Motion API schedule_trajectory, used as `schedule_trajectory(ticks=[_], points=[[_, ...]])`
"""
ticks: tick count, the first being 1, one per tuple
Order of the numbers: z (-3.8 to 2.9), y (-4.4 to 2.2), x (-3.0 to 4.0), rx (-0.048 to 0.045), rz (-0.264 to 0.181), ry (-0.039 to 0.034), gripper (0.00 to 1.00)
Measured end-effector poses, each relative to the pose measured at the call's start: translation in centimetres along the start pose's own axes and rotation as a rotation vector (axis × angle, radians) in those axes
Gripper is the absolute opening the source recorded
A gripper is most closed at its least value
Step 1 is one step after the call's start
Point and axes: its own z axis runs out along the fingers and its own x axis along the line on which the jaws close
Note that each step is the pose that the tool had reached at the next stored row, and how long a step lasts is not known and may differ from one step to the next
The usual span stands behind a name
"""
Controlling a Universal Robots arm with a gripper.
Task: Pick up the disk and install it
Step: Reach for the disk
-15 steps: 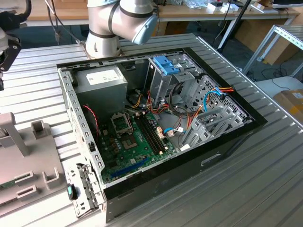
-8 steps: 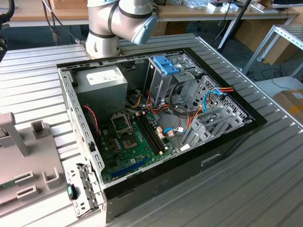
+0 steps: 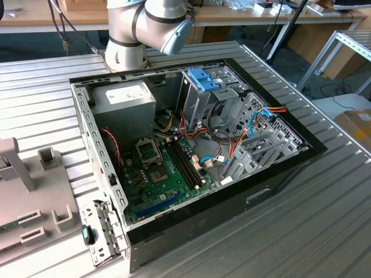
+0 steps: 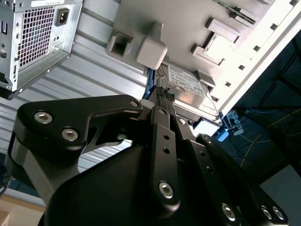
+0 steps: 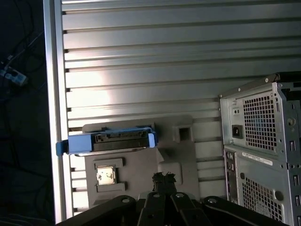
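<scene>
Presently the disk (image 5: 110,141) sits in the grey fixture (image 5: 178,155) on the ribbed counter (image 5: 141,47), near the counter's edge and well apart from the computer case (image 5: 263,155). In the first wrist view it presents a narrow edge with a dark connector strip, bounded by its blue carrier frame, which suggests it stands on edge in a slot. In the second wrist view the disk (image 4: 188,89) shows its metal face and white label. A small processor chip (image 5: 106,175) occupies a neighbouring pocket of the same fixture. The tool (image 5: 163,177) hovers over the fixture beside the disk. Its fingers are drawn narrow, tips together or nearly so, with nothing between them. In the second wrist view the tool (image 4: 163,93) lines up with one end of the disk, but contact cannot be confirmed, and the first wrist view shows a gap between them. In the exterior view the computer case (image 3: 191,145) lies open on its side. The silver drive cage (image 3: 200,98) and its blue latch (image 3: 203,78) are exposed, and the arm (image 3: 145,26) reaches out of frame behind the case. Assessment: the task is at its outset. The disk is not grasped and not lifted, and no disk is seen in the cage. Both pick-up and installation remain outstanding.
</scene>
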Motion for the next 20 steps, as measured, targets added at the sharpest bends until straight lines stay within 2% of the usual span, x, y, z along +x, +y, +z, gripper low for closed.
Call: schedule_trajectory(ticks=[5, 7, 14, 18, 20], points=[[0.01, 0.32, 0.1, 0.0001, 0.0, 0.0, 0.11], [0.04, 1.03, 0.3, 0.0, 0.0, 0.0, 0.11], [0.11, 2.69, 0.8, 0.0001, -0.001, 0.0001, 0.11], [0.12, 2.72, 0.81, 0.0, -0.001, 0.0008, 0.11], [0.12, 2.73, 0.8, 0.003, 0.0, 0.0165, 0.11]])
